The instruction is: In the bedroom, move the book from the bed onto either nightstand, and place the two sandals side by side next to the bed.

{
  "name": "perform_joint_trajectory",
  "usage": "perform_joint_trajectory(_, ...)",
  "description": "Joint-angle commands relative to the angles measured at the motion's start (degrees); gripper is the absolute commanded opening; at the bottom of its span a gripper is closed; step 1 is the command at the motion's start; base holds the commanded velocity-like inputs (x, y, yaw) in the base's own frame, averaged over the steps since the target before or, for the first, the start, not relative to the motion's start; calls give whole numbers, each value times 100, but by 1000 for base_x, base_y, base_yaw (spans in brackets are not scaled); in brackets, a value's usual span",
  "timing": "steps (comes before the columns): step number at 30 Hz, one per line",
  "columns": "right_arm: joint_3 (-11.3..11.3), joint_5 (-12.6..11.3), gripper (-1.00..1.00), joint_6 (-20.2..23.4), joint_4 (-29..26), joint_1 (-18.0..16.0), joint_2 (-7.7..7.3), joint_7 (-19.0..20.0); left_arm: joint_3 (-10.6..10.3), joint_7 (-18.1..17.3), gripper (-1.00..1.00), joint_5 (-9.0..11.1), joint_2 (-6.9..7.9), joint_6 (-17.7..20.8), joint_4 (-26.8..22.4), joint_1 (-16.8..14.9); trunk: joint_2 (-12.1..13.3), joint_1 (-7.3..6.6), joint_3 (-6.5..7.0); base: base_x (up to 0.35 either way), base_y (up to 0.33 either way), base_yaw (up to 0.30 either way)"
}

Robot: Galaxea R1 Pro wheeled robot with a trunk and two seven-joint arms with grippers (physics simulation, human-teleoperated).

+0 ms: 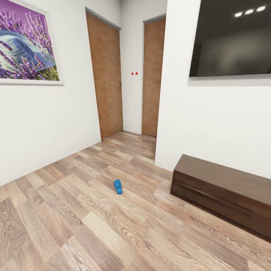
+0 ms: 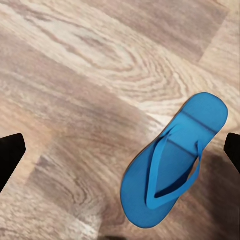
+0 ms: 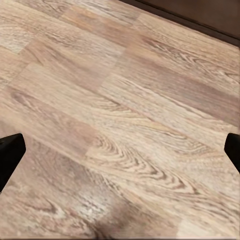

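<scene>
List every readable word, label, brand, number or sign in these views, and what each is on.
None: no legible text shows.
Lavender picture: image only, no caption.
Wall screen: dark, showing only reflected lights.
Two red dots on the wall between the doors: no lettering can be made out.
Blue sandal: plain, no brand mark visible.
Dark bench cabinet: no label.

White walls, plank floor, brown doors, dark bench cabinet
</scene>
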Motion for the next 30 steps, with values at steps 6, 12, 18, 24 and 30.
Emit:
perform_joint_trajectory(6, -3, -12, 100, 34, 56, 1, 1, 33, -45, 23, 100, -2, 2, 12, -14, -2, -244, 132, -113, 0, 0, 0)
perform_joint_trajectory(12, 7, -7, 100, 37, 167, -4, 3, 18, -47, 23, 100, -2, 2, 15, -38, -2, -485, 263, -220, 0, 0, 0)
perform_joint_trajectory(18, 14, -5, 100, 39, 326, -58, 2, 1, -47, 23, 100, -2, -39, 39, -50, -2, -725, 395, -328, 0, 0, 0)
perform_joint_trajectory(24, 16, -5, 100, 46, 424, -89, 1, -13, -54, 17, 100, 3, -92, 96, -107, -14, -733, 411, -461, 0, 0, 0)
perform_joint_trajectory(30, 26, -3, 100, 47, 505, -100, 1, -18, -56, 11, 100, 0, -120, 120, -178, -76, -741, 426, -594, 0, 0, 0)
